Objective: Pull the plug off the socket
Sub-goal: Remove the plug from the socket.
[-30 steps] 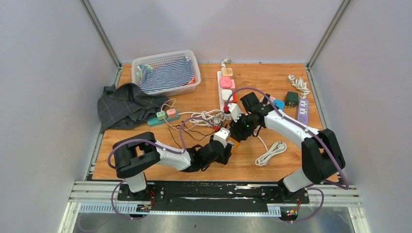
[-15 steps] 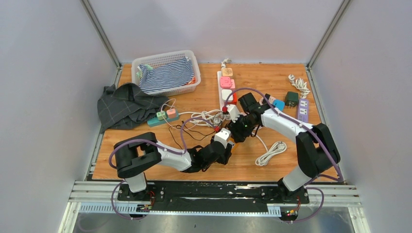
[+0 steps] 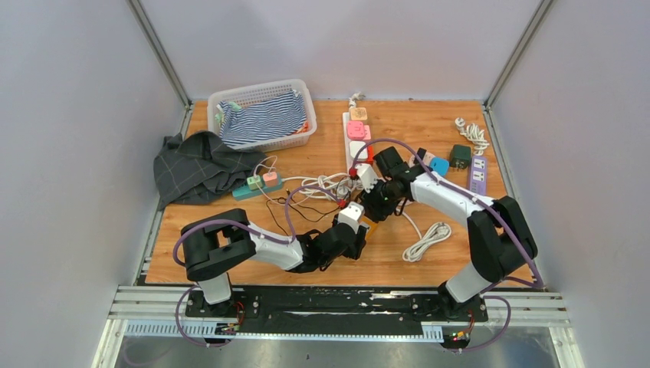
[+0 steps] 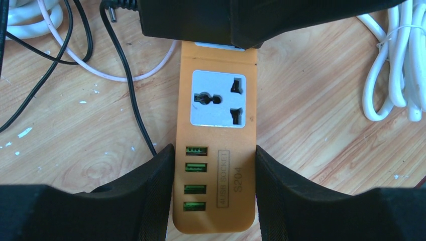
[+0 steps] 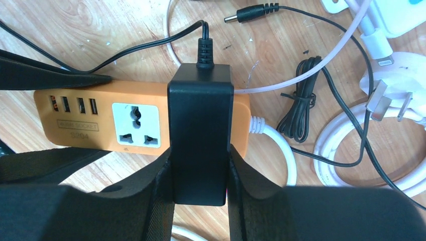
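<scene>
An orange socket strip [image 4: 216,140] with four USB ports and a free outlet lies flat on the wooden table; it also shows in the right wrist view [image 5: 100,118] and the top view [image 3: 369,224]. My left gripper [image 4: 214,163] is shut on its USB end, one finger on each long side. A black plug block [image 5: 201,125] with a black lead stands on the strip's far outlet. My right gripper [image 5: 200,168] is shut on the plug's sides. I cannot tell how deep its prongs sit. In the top view both grippers, left [image 3: 359,234] and right [image 3: 377,205], meet at mid-table.
Loose black and pink cables [image 4: 80,55] and a white coiled cord [image 3: 428,241] lie around the strip. A white multi-socket strip [image 3: 356,138], a purple strip [image 3: 478,175], a teal strip [image 3: 257,185], a basket [image 3: 253,92] and a grey cloth [image 3: 195,165] lie farther back.
My right arm has shifted slightly left and farther back, still on the plug. My left arm and the orange strip have stayed where they were.
</scene>
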### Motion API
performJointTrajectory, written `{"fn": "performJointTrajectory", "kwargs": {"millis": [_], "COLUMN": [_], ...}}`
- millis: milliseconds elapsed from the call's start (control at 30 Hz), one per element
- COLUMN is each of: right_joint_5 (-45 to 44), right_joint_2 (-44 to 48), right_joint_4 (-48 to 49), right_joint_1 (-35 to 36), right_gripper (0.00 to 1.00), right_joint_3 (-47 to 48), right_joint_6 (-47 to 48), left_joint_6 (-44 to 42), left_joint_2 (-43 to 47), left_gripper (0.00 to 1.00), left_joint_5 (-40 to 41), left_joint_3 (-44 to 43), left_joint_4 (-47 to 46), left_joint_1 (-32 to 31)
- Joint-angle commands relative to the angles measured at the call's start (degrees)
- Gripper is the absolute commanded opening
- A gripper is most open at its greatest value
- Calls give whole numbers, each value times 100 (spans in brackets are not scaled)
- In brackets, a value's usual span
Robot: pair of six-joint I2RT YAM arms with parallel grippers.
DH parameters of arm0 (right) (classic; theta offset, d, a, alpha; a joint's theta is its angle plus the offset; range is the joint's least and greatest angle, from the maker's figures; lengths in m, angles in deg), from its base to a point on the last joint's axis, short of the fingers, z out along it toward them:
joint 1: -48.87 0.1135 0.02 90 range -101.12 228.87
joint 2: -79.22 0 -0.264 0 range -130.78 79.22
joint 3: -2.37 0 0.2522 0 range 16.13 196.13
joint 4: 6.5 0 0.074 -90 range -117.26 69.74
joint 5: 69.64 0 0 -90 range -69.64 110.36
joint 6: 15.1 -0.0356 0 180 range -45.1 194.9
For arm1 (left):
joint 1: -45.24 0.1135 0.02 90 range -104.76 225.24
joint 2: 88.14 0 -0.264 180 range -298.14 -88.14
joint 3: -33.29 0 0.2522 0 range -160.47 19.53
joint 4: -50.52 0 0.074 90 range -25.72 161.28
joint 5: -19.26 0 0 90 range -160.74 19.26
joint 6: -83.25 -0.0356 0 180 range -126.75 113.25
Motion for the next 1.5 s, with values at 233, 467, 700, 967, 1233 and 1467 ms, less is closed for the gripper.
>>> {"fn": "performJointTrajectory", "kwargs": {"millis": [233, 467, 700, 967, 1233, 1467], "right_joint_5": [1230, 1532, 1590, 464, 1657, 1571], "right_joint_2": [-156, -231, 29, -38, -89, -113], "right_joint_4": [-308, -417, -77, -44, -152, -356], "right_joint_1": [467, -452, 691, 226, 433, 631], "right_gripper": [0, 0, 0, 0, 0, 0], "right_joint_3": [-92, -152, -243, -199, -253, -75], "right_joint_6": [-182, 61, 19, 1, 72, 231], "left_joint_6": [235, 217, 276, 267, 248, 234], "left_joint_2": [-307, -279, -103, -208, -211, -249], "left_gripper": [0, 0, 0, 0, 0, 0], "left_joint_5": [-27, -33, 140, 50, 26, -36], "left_joint_3": [81, 128, 203, 153, 148, 146], "left_joint_4": [444, 443, 443, 443, 443, 439], "left_joint_1": [9, 15, 14, 41, 58, 58]}}
